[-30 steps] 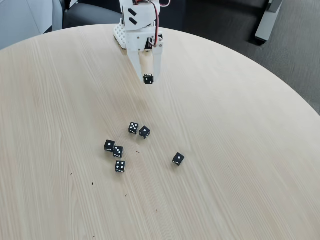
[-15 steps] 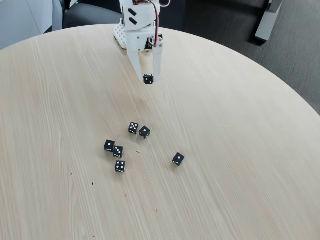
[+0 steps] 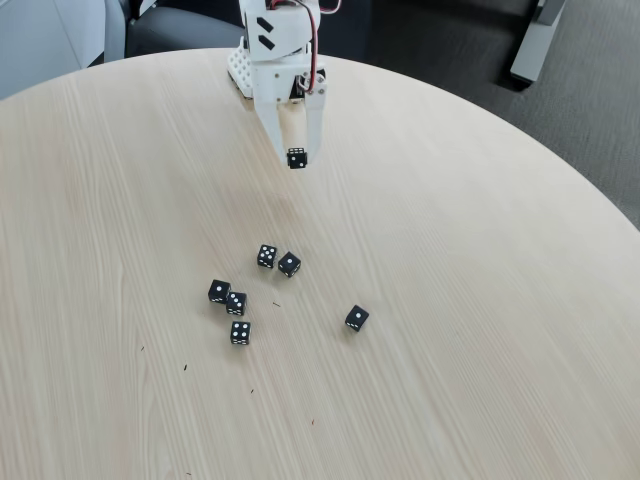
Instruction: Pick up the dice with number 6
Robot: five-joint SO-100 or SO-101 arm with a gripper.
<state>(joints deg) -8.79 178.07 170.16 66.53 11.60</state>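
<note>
Round pale wood bench [image 3: 480, 300], seen from the fixed view. Left to right, loose black dice lie in a scatter at centre: a die [image 3: 219, 291] touching its neighbour [image 3: 236, 302], another die [image 3: 240, 332] just below them, a pair further up [image 3: 266, 256] and [image 3: 289, 264] almost touching, and a lone one-pip die [image 3: 356, 318] off to the right.

Up top, the white arm hangs its jaws [image 3: 297, 157] over the bench, closed on the dice with number 6 [image 3: 297, 158]. The cube sits at the very tips, pinched by two opposite side faces, the visible face dotted; the pips are too small to count with certainty. It appears lifted clear of the bench, well apart from the scatter below.

Handling, as a judgement: small, light, rigid, not fragile. Smooth hard plastic faces are likely slippery, so the hold is best on flat opposite sides, centred, not on corners. A tip-only pinch risks the cube twisting or popping out if squeeze is uneven. The grasp seems square enough; the task looks near done.
</note>
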